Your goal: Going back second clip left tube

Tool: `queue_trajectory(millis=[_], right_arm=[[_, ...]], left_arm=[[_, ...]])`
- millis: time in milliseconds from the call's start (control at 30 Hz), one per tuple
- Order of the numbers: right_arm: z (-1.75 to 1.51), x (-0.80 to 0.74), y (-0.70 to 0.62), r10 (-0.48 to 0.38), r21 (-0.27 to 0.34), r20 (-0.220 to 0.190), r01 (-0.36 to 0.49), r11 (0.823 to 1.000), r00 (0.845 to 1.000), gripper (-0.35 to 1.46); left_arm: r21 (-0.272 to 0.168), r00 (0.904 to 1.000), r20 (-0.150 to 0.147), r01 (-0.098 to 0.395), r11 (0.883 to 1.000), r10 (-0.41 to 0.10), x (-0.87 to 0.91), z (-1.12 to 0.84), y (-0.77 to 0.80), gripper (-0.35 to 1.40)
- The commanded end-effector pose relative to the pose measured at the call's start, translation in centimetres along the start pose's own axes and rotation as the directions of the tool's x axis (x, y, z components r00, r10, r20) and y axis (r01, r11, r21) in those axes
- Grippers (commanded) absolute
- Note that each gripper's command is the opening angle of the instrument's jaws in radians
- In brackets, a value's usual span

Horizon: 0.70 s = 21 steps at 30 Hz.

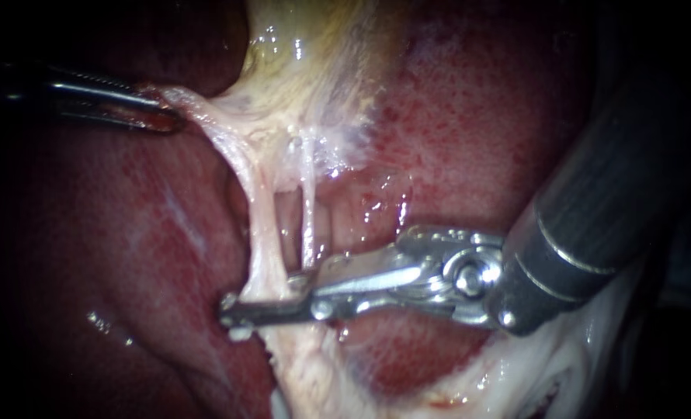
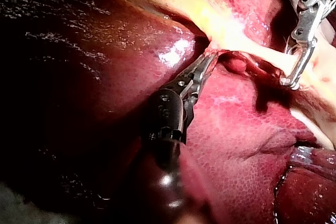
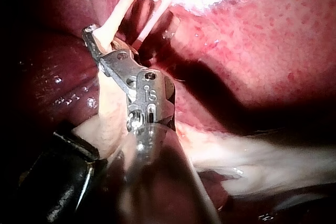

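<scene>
Far to the left of the left tube [image 1: 262,248], your left instrument [image 1: 155,116] comes in along the dark upper edge. Its jaws are nearly closed, clamped on the corner of the pale tissue sheet [image 1: 229,132] and holding it taut. The left wrist view shows the same narrow hold [image 2: 206,62] at the sheet's edge [image 2: 220,51].

Between that instrument and the left tube lies bare liver [image 1: 128,233], the widest free room you have. The left tube runs down from the pale sheet as the thicker strand. Just to its right, across a slim window, stands a thinner tube [image 1: 308,209].

Your right instrument [image 1: 260,295] reaches in from the right and crosses low on the left tube. Its jaws are closed on the left tube. The tips meet just past the tube's left side. The right wrist view shows the tube [image 3: 110,27] held between the jaws [image 3: 102,43]. Right of both tubes, the metal wrist [image 1: 454,275] and dark shaft [image 1: 602,194] fill the lower room, while open liver shows above them.
</scene>
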Motion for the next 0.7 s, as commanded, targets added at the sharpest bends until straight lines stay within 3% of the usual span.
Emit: queue_trajectory(millis=[33,133,233,433,700], right_arm=[[0.02,-0.02,0.02,0.004,0.003,0.002,-0.004,1.000,1.000,-0.14],[0.09,-0.06,0.11,-0.071,-0.004,0.003,0.071,0.997,0.997,0.28],[0.14,-0.09,0.24,-0.134,-0.055,-0.019,0.132,0.990,0.991,0.46],[0.00,-0.12,0.38,-0.265,-0.119,-0.029,0.260,0.958,0.964,0.50],[-0.47,-0.20,0.24,-0.421,-0.154,-0.010,0.415,0.897,0.907,0.50]], left_arm=[[0.001,1.0000,0.000,0.000,1.000,0.000,0.01,-0.01,0.01,-0.35],[0.001,1.0000,0.000,0.000,1.000,0.000,0.01,-0.01,0.01,-0.35],[0.001,1.0000,0.000,0.000,1.000,0.000,0.01,-0.01,0.01,-0.35],[0.000,1.0000,0.000,-0.001,1.000,0.001,0.00,-0.03,0.01,-0.35],[-0.001,1.0000,0.001,-0.001,1.000,0.001,-0.01,-0.05,0.01,-0.35]])
